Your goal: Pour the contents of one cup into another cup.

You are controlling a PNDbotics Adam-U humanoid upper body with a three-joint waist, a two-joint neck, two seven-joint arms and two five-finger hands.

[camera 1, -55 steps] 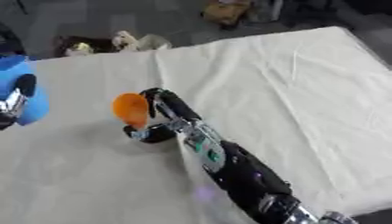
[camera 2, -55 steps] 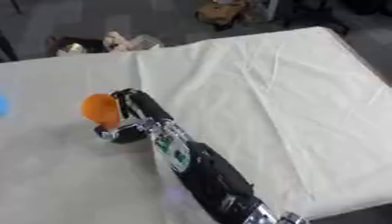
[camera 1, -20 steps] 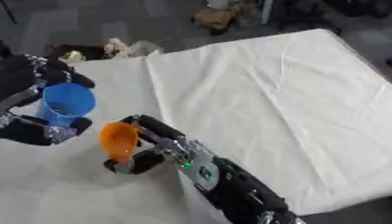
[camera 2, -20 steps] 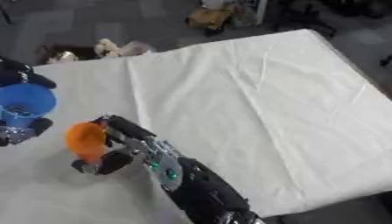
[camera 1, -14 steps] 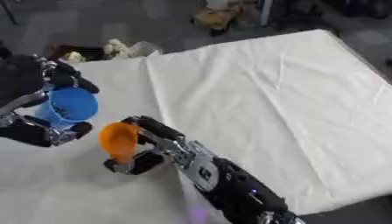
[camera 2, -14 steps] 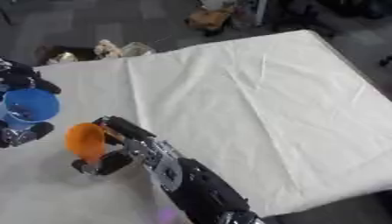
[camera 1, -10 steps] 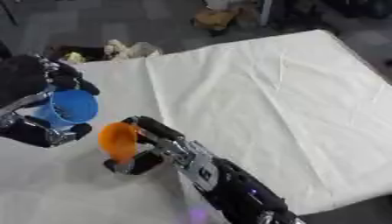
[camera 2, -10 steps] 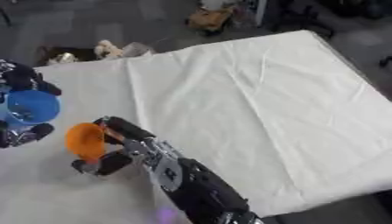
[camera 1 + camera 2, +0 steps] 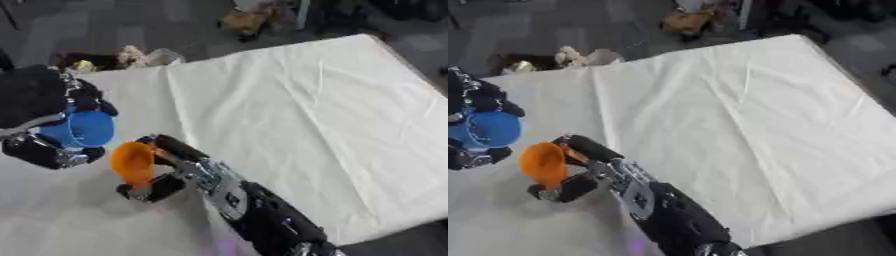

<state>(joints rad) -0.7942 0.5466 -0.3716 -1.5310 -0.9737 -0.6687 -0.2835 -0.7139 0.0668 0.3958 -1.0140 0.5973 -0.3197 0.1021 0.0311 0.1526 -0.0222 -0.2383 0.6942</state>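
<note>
Near the table's (image 9: 350,115) left edge, both cups held off the white cloth. Right hand (image 9: 162,170) curled round the orange cup (image 9: 133,162), thumb and fingers wrapped on its sides, cup tipped so the open mouth faces left, long axis lying almost level and aimed toward the blue cup (image 9: 80,131). Left hand (image 9: 48,120) closed round the blue cup, held tipped on its side with mouth turned right and toward the camera. Cups just beside each other, orange lip below and right of the blue rim, not over it. Contents not visible. Probably needs the blue cup tipped further to pour into the orange cup. Right forearm stretched in from the lower right.
</note>
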